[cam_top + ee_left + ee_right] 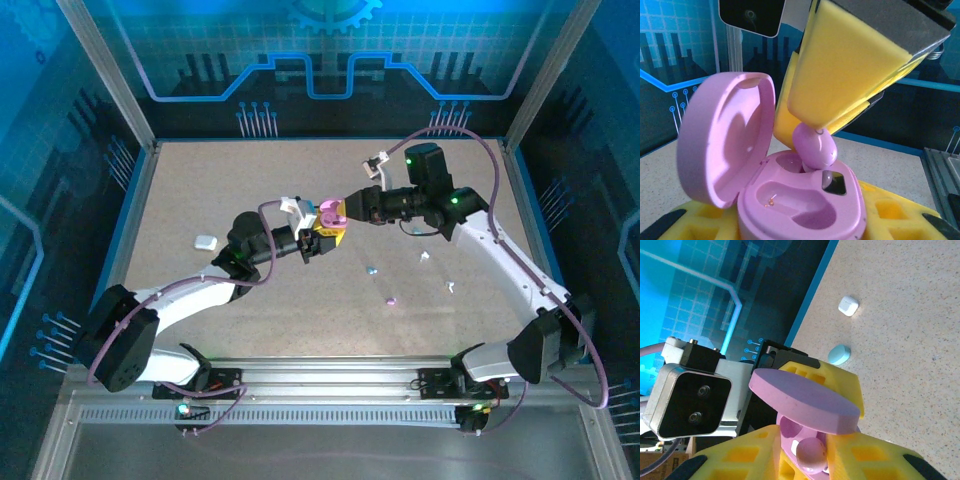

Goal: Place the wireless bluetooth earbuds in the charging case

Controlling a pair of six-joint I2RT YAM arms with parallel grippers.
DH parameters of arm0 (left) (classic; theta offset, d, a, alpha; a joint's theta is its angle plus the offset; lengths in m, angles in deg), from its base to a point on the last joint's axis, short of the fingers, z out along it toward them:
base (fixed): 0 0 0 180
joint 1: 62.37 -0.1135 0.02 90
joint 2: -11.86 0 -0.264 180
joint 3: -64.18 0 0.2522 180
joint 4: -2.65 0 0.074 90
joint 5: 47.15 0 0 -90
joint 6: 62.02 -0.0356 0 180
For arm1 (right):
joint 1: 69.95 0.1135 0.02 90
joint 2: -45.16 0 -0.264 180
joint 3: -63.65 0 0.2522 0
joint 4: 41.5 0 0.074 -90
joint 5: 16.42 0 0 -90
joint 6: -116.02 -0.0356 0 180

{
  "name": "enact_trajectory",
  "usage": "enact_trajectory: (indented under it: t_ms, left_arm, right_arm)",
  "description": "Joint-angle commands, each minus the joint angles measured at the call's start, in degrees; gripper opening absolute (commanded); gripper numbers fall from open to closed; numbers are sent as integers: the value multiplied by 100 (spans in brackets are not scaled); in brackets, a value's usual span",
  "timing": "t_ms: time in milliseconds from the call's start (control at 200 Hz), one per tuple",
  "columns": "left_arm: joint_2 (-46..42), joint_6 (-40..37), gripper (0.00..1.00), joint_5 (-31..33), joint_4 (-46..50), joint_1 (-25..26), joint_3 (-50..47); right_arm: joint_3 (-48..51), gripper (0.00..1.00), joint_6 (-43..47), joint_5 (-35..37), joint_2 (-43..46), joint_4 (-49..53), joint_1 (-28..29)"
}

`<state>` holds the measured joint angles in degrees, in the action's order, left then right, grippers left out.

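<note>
My left gripper (pixel 322 243) is shut on the pink charging case (pixel 805 210) and holds it above the table with its lid (pixel 725 140) swung open. Its yellow pads (pixel 900 215) press the case's sides. A purple earbud (pixel 815 145) stands tilted in the far slot of the case; the near slot is bare. My right gripper (pixel 340 215) hovers just over it. In the right wrist view the earbud (pixel 811 454) touches one yellow finger (pixel 865 460) and a small gap shows at the other, so the jaws stand slightly open.
Several loose earbuds lie on the table right of centre: a teal one (pixel 372 270), a purple one (pixel 391 300) and white ones (pixel 425 256). A pale case (pixel 205 241) rests near the left edge. The right wrist view shows a white case (pixel 848 305) and a teal one (pixel 840 354).
</note>
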<state>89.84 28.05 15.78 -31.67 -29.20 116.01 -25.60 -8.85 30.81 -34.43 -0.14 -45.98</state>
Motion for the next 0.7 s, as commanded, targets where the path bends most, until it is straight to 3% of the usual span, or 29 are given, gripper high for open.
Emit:
enact_trajectory:
  t_ms: [0,340,695]
  left_arm:
    - [-28,-3,31,-212,-320,57,84]
    - [-28,-28,31,-200,-263,65,87]
    - [-28,-91,31,-167,-185,64,104]
  right_arm:
    - [-183,35,112,232,115,237,56]
    - [-309,45,96,343,293,308,55]
    - [-345,44,292,489,563,668,-64]
